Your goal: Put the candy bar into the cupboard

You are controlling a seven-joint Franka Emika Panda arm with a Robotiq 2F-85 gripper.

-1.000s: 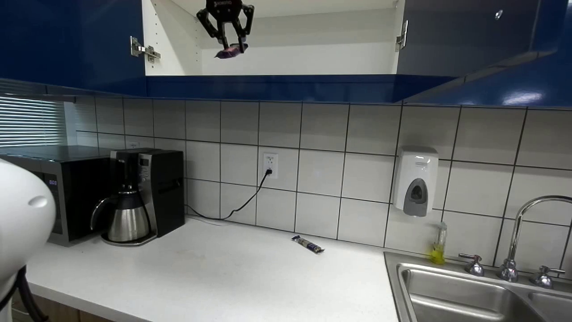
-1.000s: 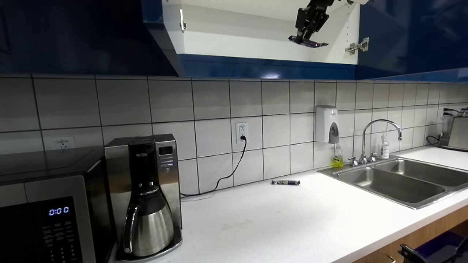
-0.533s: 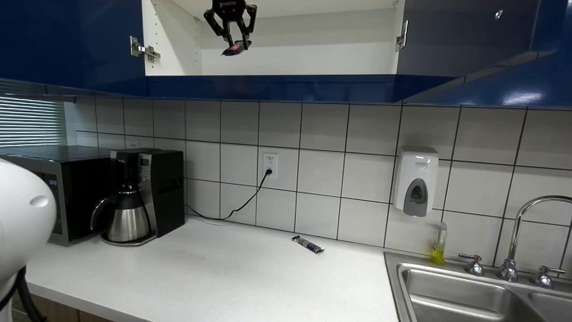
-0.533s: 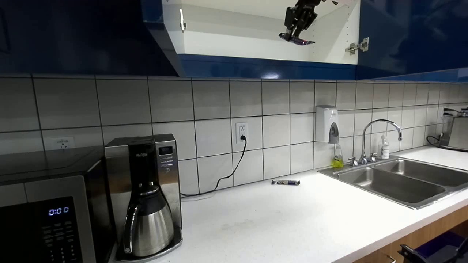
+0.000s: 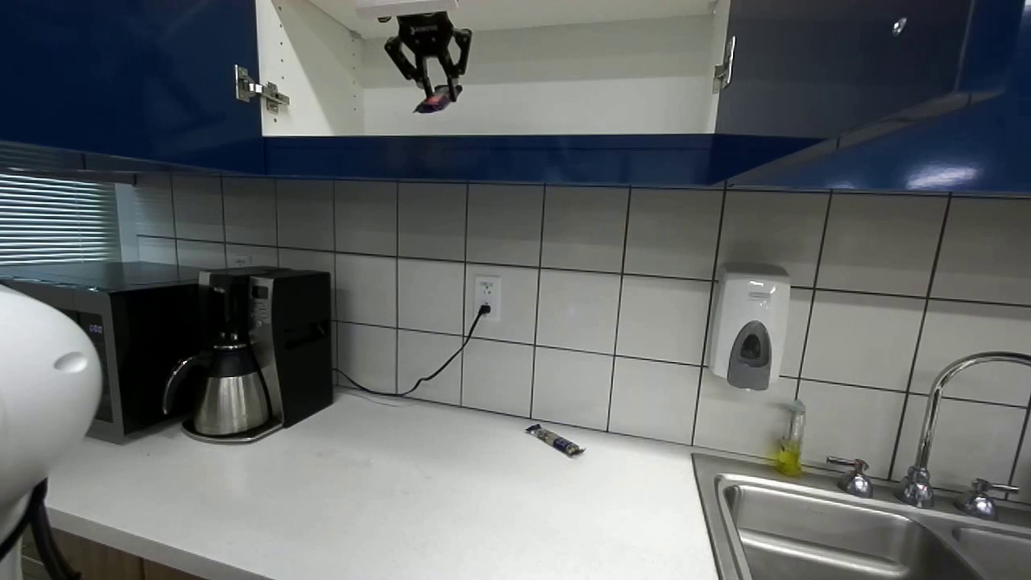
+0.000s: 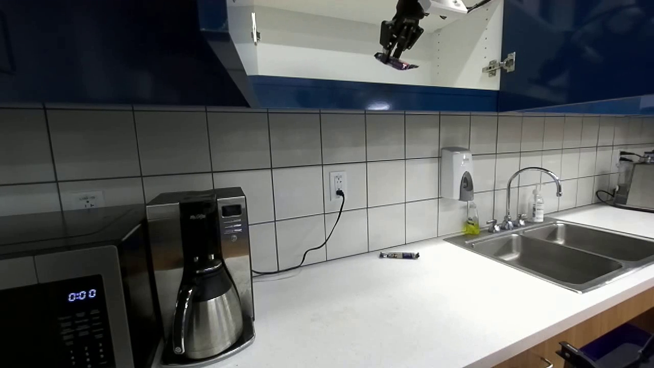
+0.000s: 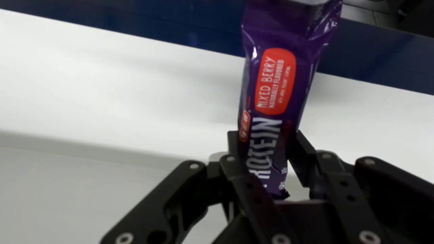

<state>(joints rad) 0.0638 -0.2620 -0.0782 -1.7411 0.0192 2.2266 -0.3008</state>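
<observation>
1. We've got the gripper point(image 5: 442, 93) up at the cupboard point(image 5: 564, 105), aimed downward, jaws clenched on the candy bar point(image 7: 278, 95), pinching its long sides.
2. Where's the candy bar: in the gripper, tilted, seen against the cupboard's white interior in both exterior views (how deep in, we can't tell).
3. Wrist view: it's purple, and we read "MIXED BERRY" in white on red.
4. Both cupboard doors point(image 6: 572, 51) swung wide, hinges point(image 5: 262, 89) visible.
5. Down below we see another wrapped bar point(image 5: 555, 441) lying on the white counter point(image 5: 387, 499), near the tiled wall point(image 5: 498, 370), well apart from the gripper.
6. Rest, quick: coffee maker point(image 6: 236, 260) with carafe point(image 6: 217, 322), just beside the microwave point(image 6: 30, 317); soap dispenser point(image 5: 751, 326) on the wall; sink point(image 5: 715, 507) set in the counter; bottle point(image 5: 790, 453) with yellow liquid near the faucet point(image 5: 917, 487).
</observation>
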